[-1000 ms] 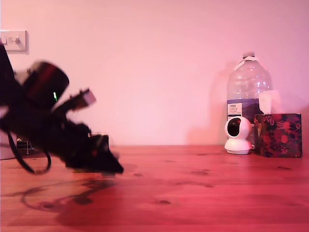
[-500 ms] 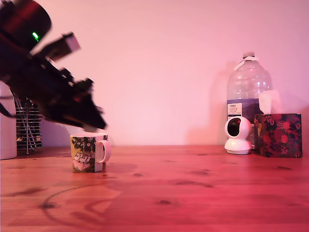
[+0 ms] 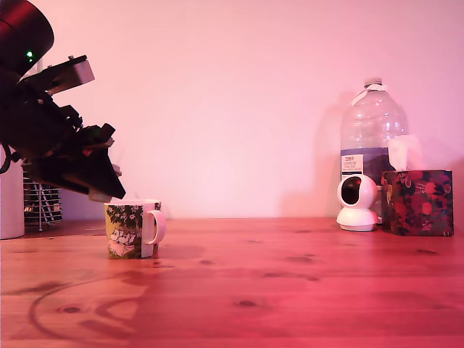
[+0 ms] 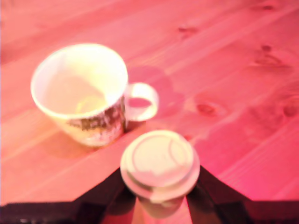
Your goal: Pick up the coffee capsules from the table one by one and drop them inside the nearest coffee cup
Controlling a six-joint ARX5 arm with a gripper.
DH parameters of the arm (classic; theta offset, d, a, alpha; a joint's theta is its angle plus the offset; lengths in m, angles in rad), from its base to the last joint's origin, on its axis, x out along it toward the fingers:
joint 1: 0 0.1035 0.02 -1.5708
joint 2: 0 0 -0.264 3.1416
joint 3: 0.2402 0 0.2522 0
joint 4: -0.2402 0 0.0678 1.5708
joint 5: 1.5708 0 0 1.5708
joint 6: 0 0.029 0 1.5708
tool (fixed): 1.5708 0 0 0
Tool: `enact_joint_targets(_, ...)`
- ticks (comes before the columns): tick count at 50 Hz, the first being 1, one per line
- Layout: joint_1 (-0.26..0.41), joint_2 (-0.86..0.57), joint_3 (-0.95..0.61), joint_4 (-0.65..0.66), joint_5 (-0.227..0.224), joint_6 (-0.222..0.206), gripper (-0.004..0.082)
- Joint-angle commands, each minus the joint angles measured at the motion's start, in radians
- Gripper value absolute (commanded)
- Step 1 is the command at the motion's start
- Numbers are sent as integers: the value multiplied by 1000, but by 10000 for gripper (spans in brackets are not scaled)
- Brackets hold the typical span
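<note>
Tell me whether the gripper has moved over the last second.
Yes. The gripper rose from the table and now hangs just above the coffee cup rim, toward the exterior view's left, holding a coffee capsule.

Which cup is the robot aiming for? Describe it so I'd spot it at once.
Look at the wooden table, toward the exterior view's left, just beneath the dark claw holding a pale capsule. There stands a white mug with a handle. Its green, yellow and black cartoon print sets it apart from everything else there.
</note>
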Motion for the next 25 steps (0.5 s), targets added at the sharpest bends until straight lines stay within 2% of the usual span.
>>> enact_joint_targets(1, 16, 8, 56, -8, 2, -16, 199)
enact_joint_targets(13, 54, 97, 224, -121, 14, -18, 199)
enact_joint_targets(25, 55, 240, 391, -214, 18, -17, 199)
